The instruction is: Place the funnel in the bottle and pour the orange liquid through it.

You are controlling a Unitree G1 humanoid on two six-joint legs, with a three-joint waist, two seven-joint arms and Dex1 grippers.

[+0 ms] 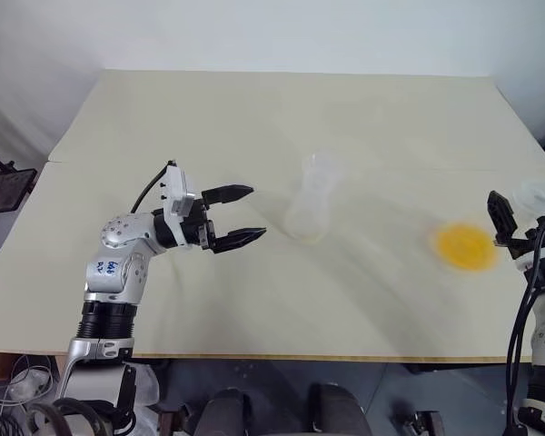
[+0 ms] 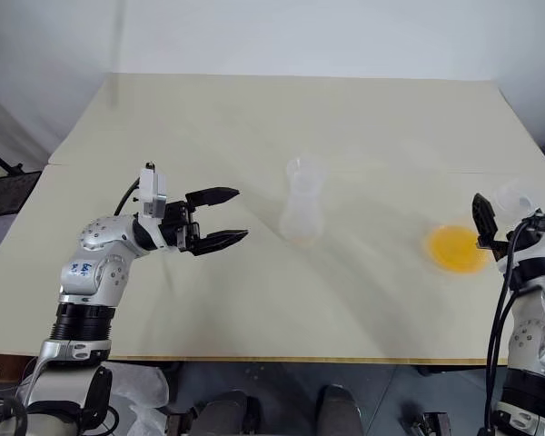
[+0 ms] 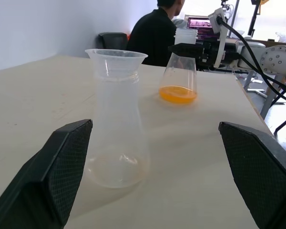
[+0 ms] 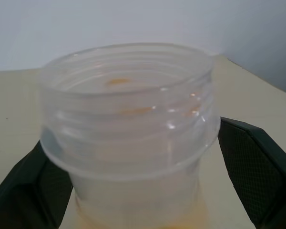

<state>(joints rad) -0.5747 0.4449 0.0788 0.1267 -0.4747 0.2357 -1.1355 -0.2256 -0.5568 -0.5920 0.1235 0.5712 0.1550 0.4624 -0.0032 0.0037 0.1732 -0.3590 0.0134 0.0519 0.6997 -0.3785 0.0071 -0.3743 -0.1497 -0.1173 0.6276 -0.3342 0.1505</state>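
The bottle point(image 1: 309, 213), a clear cone-shaped flask, stands upright mid-table with a faint orange tinge at its base. The clear funnel point(image 3: 116, 55) sits in its neck, flared rim up. My left gripper point(image 1: 257, 211) hovers just left of the bottle, open and empty, pointing at it. Near the table's right edge stands a wider clear flask point(image 3: 179, 71). The orange liquid point(image 1: 464, 246) lies in its bottom. My right gripper point(image 1: 525, 211) is open, one finger on each side of that flask's threaded neck point(image 4: 128, 119).
The cream table point(image 1: 254, 118) has bare surface between the two flasks and behind them. Its front edge runs close below both arms. In the left wrist view a person point(image 3: 155, 36) in black sits beyond the table among equipment.
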